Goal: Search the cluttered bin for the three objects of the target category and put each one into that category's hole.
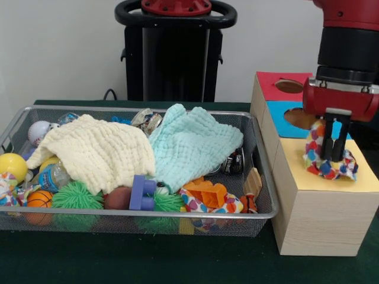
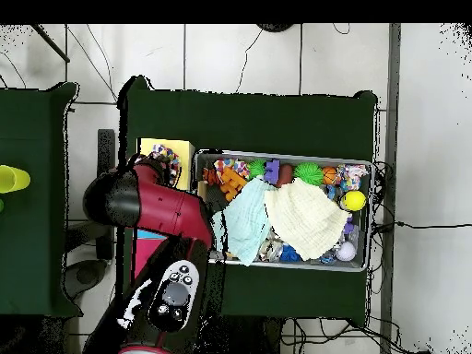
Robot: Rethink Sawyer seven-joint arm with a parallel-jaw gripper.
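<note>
The gripper (image 1: 333, 155) stood over the yellow-topped box (image 1: 320, 207), its dark fingers (image 1: 339, 142) pressed into a polka-dot cloth (image 1: 329, 163) bunched directly beneath them; they looked clamped on it, pushing it down where the hole must have been, though the cloth hid the hole itself. The step in hand seemed to be posting this cloth, and the next move would call for letting go and lifting clear once it dropped. Just behind the gripper were the blue-topped hole (image 1: 299, 118) and the red-topped hole (image 1: 289, 86). Well to its side, the bin (image 1: 259, 155) held a cream cloth (image 1: 95, 152), a mint-green cloth (image 1: 192, 145), balls and blocks, and another dotted cloth (image 1: 207, 205) near its front rim.
</note>
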